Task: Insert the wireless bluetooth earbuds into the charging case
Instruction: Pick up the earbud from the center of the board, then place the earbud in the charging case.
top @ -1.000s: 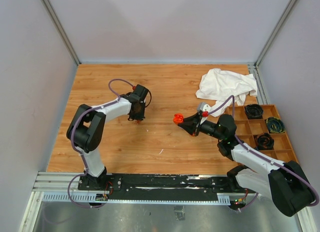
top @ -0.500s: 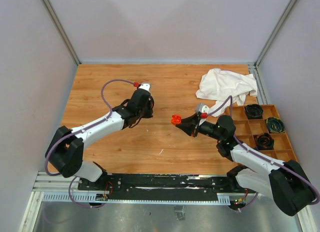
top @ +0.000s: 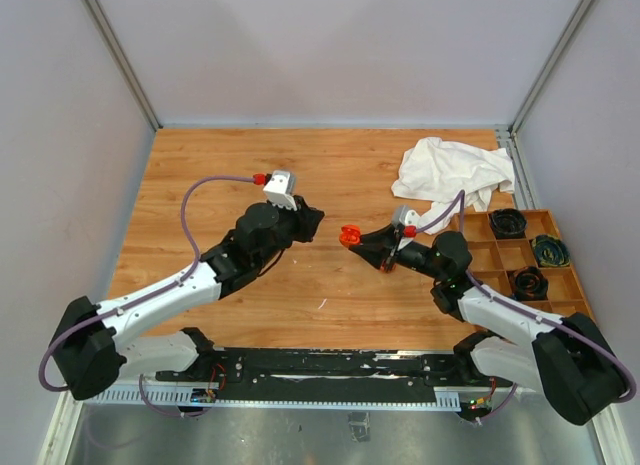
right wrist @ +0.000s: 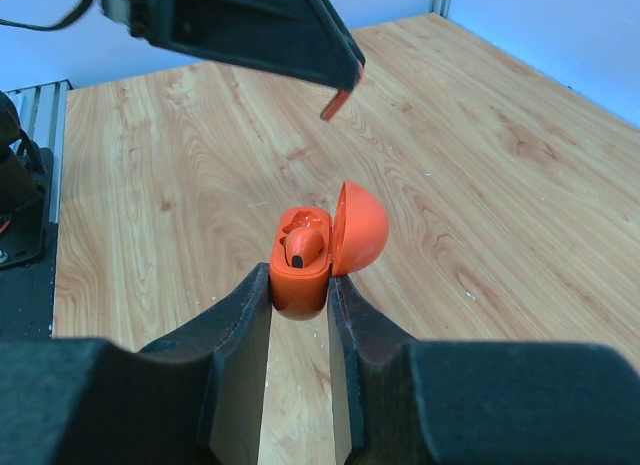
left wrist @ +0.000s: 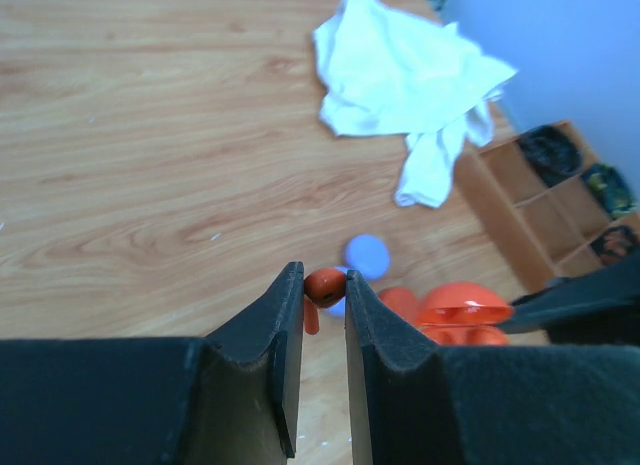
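The left tool (top: 312,221) is closed narrowly on one orange-red earbud (left wrist: 325,285), pinching its rounded head between the two tips while the short stem hangs free below. The right tool (top: 360,239) is clamped on the orange-red charging case (right wrist: 300,277), gripping the lower shell by its two sides; the hinged lid (right wrist: 362,228) stands open to one side; a second earbud (right wrist: 303,247) sits in one socket.

The held earbud looks very light, hard and smooth, so it could twist or pop out of the pinch; holding it by the head seems right, since that leaves the stem free to enter the socket first. The case looks rigid, light and rounded, so it may turn in the grip if pushed; the lower shell is the place to hold it, not the lid.

The left arm stretches low and diagonally from the near left toward the middle of the wooden surface (top: 230,165), its tool pointing at the case. The right arm is bent at the elbow, its tool reaching leftward. Both tools are off the surface; the tips face each other, near but apart. A white cloth (top: 450,170) lies well behind.
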Motion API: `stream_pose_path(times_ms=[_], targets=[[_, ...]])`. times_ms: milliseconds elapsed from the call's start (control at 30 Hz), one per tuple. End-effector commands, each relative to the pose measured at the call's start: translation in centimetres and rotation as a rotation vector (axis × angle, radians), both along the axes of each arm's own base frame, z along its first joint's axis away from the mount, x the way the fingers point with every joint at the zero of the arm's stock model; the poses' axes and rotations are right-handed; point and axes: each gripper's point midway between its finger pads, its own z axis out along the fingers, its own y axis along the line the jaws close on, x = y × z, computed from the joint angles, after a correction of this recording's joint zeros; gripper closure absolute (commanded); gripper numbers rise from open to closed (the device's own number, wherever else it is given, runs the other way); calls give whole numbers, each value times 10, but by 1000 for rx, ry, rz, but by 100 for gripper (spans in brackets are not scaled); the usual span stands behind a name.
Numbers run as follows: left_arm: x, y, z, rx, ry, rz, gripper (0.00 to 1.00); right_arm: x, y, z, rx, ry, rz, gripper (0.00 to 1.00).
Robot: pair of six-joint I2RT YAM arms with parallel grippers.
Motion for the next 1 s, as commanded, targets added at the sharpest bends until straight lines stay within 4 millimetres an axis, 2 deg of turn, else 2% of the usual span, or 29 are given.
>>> stream_pose_path(times_ms=[0,167,500,967], targets=[[-16,-13,48,-136,-131,-62,86,-3,10,31,81,-67,47,99],[-35,-27,66,-195,-194,-131,86,-4,15,42,122,-73,83,99],[-64,-45,80,-270,-301,-246,87,-17,13,62,187,-104,116,99],[-73,-52,84,-301,-348,-289,88,-23,10,68,198,-114,123,99]])
